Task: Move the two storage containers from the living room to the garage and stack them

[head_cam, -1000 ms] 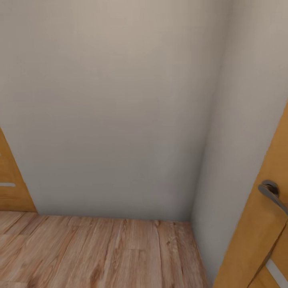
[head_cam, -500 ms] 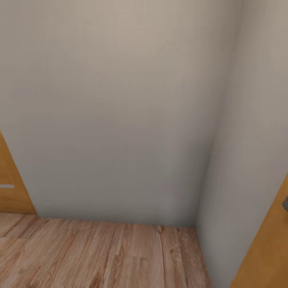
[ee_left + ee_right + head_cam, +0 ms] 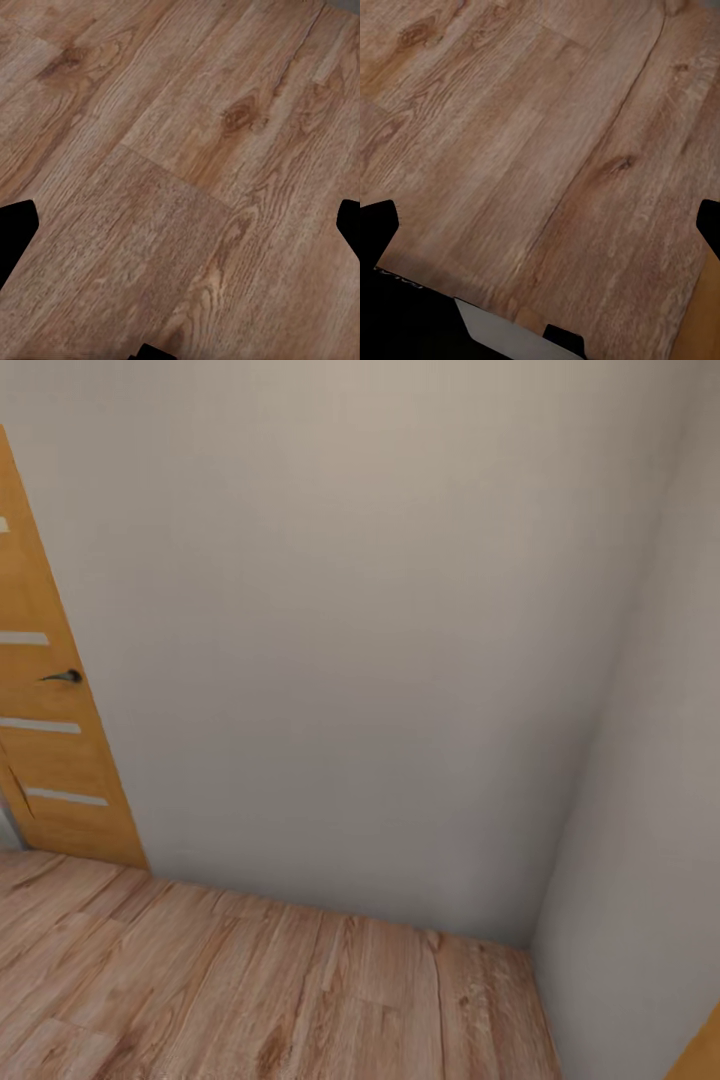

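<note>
Storage containers: nowhere in these shots, so this reads as a transit leg; left tool (image 3: 180,225) and right tool (image 3: 540,225) splayed wide, empty, plank floor (image 3: 187,150) below both; steer clear of the wall (image 3: 350,630) corner, head for the door (image 3: 50,700).

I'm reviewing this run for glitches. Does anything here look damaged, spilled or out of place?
Nothing stands out. A plain pale wall meets a clean wood plank floor, with a shut honey-coloured door at the left. Both wrist views show unmarked planks.
</note>
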{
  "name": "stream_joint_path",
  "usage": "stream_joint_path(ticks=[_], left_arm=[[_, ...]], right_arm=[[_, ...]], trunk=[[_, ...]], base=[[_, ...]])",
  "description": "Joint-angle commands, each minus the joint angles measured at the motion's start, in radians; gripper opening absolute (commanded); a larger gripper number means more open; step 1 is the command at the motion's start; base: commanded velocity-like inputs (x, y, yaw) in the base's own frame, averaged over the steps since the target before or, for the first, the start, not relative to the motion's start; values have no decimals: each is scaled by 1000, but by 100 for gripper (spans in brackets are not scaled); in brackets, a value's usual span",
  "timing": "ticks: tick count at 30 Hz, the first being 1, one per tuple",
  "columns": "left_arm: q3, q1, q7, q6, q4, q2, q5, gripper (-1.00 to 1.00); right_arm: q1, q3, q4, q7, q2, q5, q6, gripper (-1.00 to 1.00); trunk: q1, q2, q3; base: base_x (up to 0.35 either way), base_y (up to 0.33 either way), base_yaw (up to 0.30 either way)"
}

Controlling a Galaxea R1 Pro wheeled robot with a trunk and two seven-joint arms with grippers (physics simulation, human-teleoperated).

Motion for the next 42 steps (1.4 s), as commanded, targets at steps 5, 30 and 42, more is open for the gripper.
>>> stream_joint_path(ticks=[5,30,42], left_arm=[[-4,-2,6,-5,4,0,2,100],[-12,-2,4,-6,4,0,-7,100],[-12,-2,1,-2,4,6,-5,100]], right_arm=[[1,0,-2,-3,0,-2,-1,100],[-19,-7,-42,-238,-8,-14,1,100],[-19,-7,-40,-238,-8,-14,1,100]], trunk=[[0,-1,-1],[0,-1,-1],[0,-1,-1]], base=[[0,0,290],[0,0,299],[178,0,300]])
